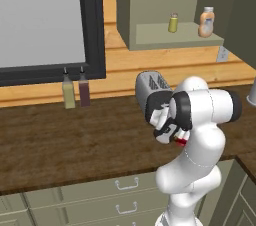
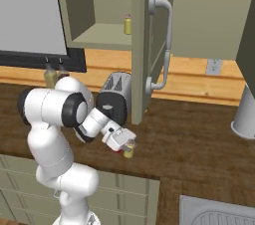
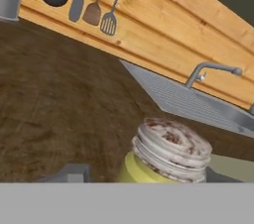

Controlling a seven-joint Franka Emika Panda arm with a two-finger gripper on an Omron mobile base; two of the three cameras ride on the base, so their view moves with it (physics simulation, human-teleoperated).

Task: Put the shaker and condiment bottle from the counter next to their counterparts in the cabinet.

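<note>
Reaching down to the counter [image 2: 199, 144] in front of the toaster [image 2: 115, 89], the gripper [image 2: 125, 145] sits at the shaker [image 2: 129, 151], a small tan-yellow cylinder standing upright on the dark wood near the front edge. In the hand view its pale, speckled top [image 3: 171, 148] sits close between the two dark finger tips, so the fingers straddle it; whether they already press on its sides or stand just off it I cannot tell (the contact is hidden at the bottom of that view). The low, sideways approach makes sense: the shaker is short, and taking it by its body keeps it upright for the lift. A bit of red shows just under the hand, likely the condiment bottle [image 1: 181, 141], still on the counter. Up in the open cabinet [image 1: 150, 0], the yellow-green shaker [image 1: 173, 23] and the peach bottle [image 1: 206, 22] stand apart on the pale shelf [image 1: 155, 34], leaving room beside each. The cabinet door [image 2: 149, 45] hangs open above the toaster, something the arm must clear on the way up.
</note>
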